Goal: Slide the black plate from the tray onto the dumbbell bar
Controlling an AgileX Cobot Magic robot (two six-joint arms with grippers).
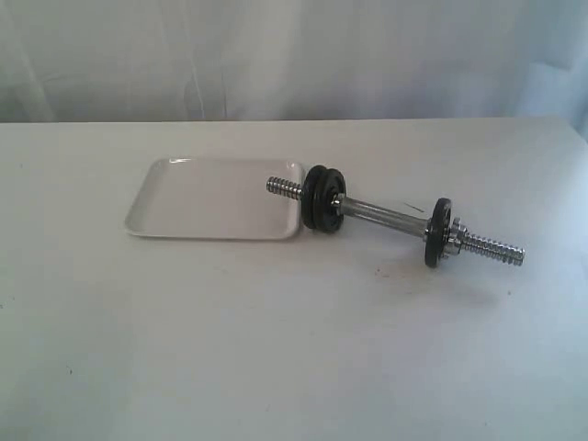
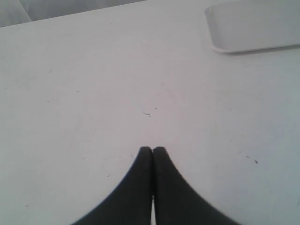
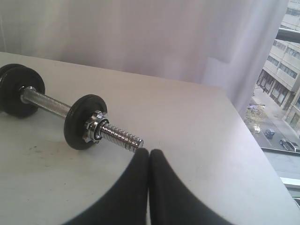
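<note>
White curtains (image 1: 276, 55) hung behind a pale table (image 1: 276, 358); on it lay the white tray (image 1: 184, 207), and the dumbbell bar (image 1: 386, 218) slanted away from it toward my right side; one threaded end of the bar reached over the tray's rim. The black plate (image 1: 316, 196) sat on the bar at that end, upright, pressed against a second black disc (image 1: 333, 200); the pair stood just beside the tray's rim, and I could not tell whether they touched it. A third disc (image 1: 437, 232) sat near the bar's other end; a silvery nut (image 1: 453, 237) was against its outer face, with bare thread beyond. My left gripper (image 2: 152, 150) hung over bare table, jaws pressed together on nothing, a corner of the tray well off from it; my right gripper (image 3: 149, 152) was likewise closed and empty, the bar's threaded tip just ahead of it; past the table's edge a window (image 3: 281, 70) showed buildings and a street.
</note>
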